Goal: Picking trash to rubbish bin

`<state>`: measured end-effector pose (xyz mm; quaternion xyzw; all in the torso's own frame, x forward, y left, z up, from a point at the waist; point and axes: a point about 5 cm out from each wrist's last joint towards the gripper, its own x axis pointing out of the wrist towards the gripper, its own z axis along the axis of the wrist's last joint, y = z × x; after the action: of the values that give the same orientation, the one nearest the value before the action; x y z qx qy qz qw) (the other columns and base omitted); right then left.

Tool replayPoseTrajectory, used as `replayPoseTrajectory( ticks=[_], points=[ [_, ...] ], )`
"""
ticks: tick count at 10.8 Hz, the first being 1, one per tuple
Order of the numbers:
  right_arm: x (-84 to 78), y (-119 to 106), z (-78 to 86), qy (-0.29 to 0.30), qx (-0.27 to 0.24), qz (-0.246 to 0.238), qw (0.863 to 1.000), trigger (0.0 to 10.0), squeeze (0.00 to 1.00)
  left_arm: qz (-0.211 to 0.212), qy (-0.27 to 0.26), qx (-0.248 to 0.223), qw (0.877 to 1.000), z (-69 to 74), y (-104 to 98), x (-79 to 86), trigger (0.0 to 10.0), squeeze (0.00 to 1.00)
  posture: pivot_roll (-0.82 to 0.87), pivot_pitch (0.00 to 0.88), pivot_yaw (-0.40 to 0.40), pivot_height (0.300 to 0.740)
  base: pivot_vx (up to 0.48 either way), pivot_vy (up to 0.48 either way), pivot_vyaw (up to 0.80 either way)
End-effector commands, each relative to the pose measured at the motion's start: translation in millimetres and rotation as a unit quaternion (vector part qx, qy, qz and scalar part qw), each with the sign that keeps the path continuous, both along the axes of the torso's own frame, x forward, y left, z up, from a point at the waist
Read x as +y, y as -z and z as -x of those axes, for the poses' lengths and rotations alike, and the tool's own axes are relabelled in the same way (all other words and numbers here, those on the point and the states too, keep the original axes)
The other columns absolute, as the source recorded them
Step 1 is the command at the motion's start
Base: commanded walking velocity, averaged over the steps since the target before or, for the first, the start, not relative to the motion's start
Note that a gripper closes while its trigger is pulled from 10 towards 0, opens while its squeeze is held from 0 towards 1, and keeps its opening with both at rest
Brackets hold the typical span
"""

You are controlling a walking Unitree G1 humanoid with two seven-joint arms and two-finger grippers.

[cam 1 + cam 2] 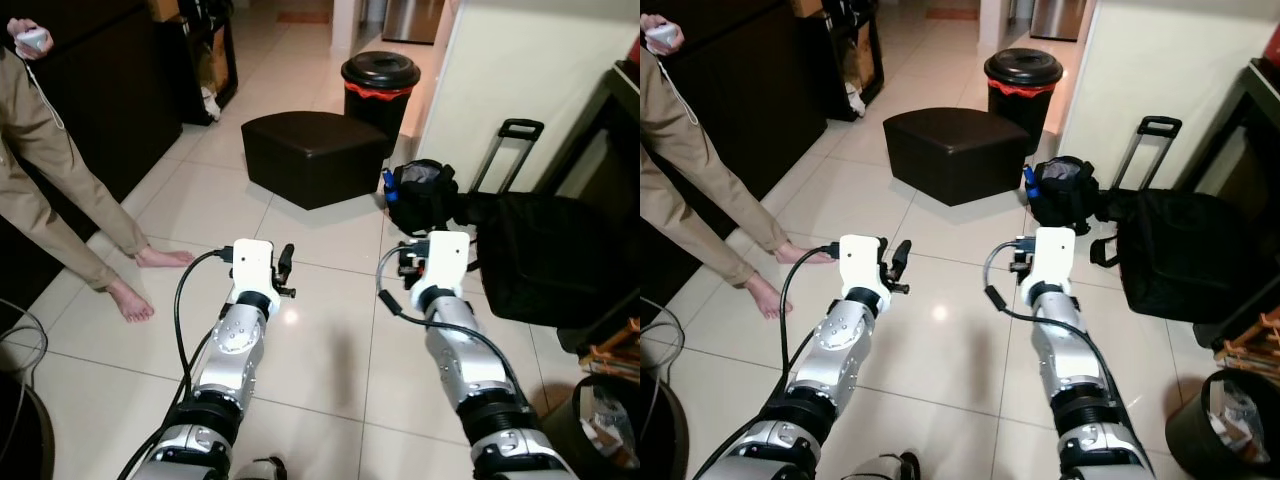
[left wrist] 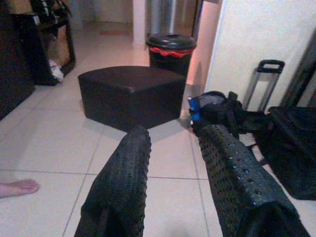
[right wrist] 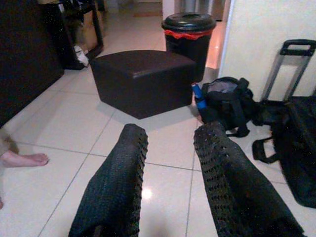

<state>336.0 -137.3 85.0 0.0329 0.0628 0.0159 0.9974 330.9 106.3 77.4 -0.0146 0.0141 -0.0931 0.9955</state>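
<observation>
the person (image 1: 45, 170) is cut off by the picture's edge; the small bin (image 1: 1230, 425) at the corner too.

Black rubbish bin (image 1: 380, 82) behind dark ottoman (image 1: 314, 157); both arms raised over tiles; person (image 1: 50, 170) barefoot at left

Open tile floor (image 1: 320, 330) lies ahead toward 12 o'clock until the dark ottoman (image 1: 315, 155), which stands before the rubbish bin (image 1: 380, 85). A person's bare feet (image 1: 150, 275) block 10 o'clock; a black bag (image 1: 425, 195) and suitcase (image 1: 555, 255) crowd 2 o'clock.
</observation>
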Motion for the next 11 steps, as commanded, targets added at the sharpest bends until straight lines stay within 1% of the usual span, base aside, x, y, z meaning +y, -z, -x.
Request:
replayPoseTrajectory(
  ticks=[1,3,11],
  points=[
    [-1.6,-2.8,-1.2,0.005,-0.007,-0.004,1.0,10.0,0.0,0.001,0.008,0.001,1.0,0.4,0.4,-2.6,10.0,0.0,-0.02,0.087,0.004,0.74,0.0,0.0,0.0],
    [-1.8,-3.1,-1.3,0.006,-0.009,-0.004,1.0,10.0,0.0,0.002,0.014,0.001,1.0,0.7,0.2,-4.4,10.0,0.0,-0.02,0.087,0.002,0.74,0.0,0.0,0.0],
    [-0.6,-3.5,-1.4,0.002,-0.011,-0.004,1.0,10.0,0.0,0.005,0.017,0.0,1.0,0.1,-0.9,-4.7,10.0,0.0,-0.02,0.079,0.004,0.74,0.273,0.0,0.0]
  ],
)
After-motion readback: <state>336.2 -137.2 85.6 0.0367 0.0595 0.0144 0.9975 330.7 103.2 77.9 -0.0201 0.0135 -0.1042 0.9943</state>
